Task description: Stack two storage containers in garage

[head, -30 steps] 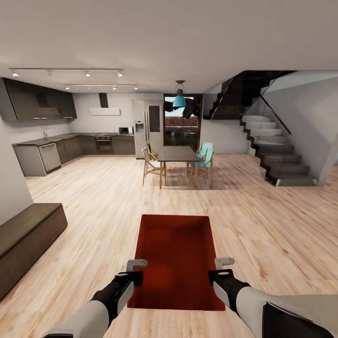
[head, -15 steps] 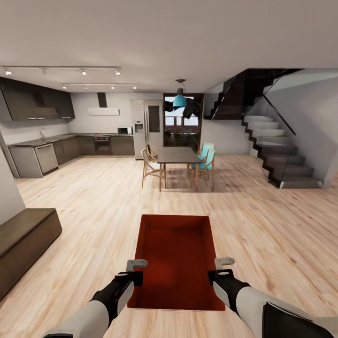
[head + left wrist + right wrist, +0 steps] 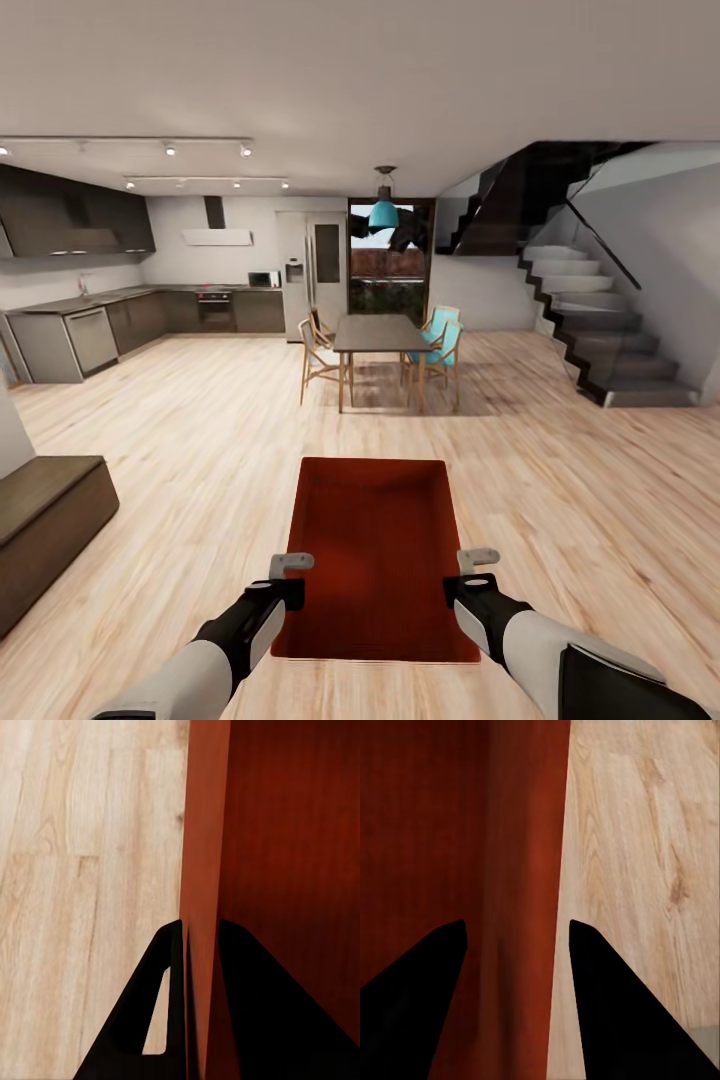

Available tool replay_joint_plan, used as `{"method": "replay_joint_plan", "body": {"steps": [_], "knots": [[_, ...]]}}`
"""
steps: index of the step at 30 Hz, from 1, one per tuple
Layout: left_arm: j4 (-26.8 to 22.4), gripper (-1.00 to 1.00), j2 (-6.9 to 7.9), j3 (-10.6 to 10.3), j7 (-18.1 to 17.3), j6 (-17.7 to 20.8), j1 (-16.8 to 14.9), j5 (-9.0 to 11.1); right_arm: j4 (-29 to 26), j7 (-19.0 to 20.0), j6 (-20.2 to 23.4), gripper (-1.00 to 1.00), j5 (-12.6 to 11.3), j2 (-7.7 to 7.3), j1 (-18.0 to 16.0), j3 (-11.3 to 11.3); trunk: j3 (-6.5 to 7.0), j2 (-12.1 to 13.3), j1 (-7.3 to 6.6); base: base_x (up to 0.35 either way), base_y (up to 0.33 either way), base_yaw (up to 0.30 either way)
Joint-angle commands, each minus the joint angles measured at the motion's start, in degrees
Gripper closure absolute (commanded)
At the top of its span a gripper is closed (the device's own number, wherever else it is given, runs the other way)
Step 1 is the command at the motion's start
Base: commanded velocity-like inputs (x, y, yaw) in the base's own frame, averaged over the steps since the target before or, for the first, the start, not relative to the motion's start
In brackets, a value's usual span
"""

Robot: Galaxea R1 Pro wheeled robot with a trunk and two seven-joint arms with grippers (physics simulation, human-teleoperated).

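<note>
- Fingers (image 3: 174, 1005) of the left gripper (image 3: 291, 578) are clamped on the left long wall of the storage container (image 3: 377, 555); in the left wrist view one finger is seen outside the wall and one inside, both pressed against it.
- Fingers (image 3: 607, 1005) of the right gripper (image 3: 478, 572) are set astride the right long wall, one inside and one outside; a gap is seen on each side of the wall, so a firm grip cannot be told.
- One orange-red container is carried between the two grippers, open side up, level, above the light wood floor (image 3: 200, 450).
- A dark bench (image 3: 45, 525) is seen at the left.
- Farther off stand a dining table (image 3: 378, 335) with chairs (image 3: 441, 345), a kitchen counter (image 3: 110, 320) at the left and a staircase (image 3: 590, 330) at the right.
</note>
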Motion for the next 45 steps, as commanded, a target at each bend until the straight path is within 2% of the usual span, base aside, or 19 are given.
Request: {"method": "replay_joint_plan", "body": {"steps": [1,26,45], "knots": [[0.08,1.0,0.55,0.39,0.47,0.42,0.07,-0.84,0.14,-0.01,-1.32,1.0,0.3,-0.01,-0.06,-1.5,-0.02,-0.04,0.05,0.323,0.0,0.0],[0.26,1.0,0.55,0.33,0.46,0.42,0.07,-0.84,0.14,-0.01,-1.34,1.0,0.3,-0.01,-0.06,-1.54,-0.02,-0.04,0.05,0.323,0.0,-0.003],[0.26,1.0,0.52,0.34,0.46,0.42,0.07,-0.84,0.15,-0.01,-1.33,1.0,0.3,-0.01,-0.06,-1.58,-0.02,-0.04,0.05,0.323,0.0,-0.228]]}}
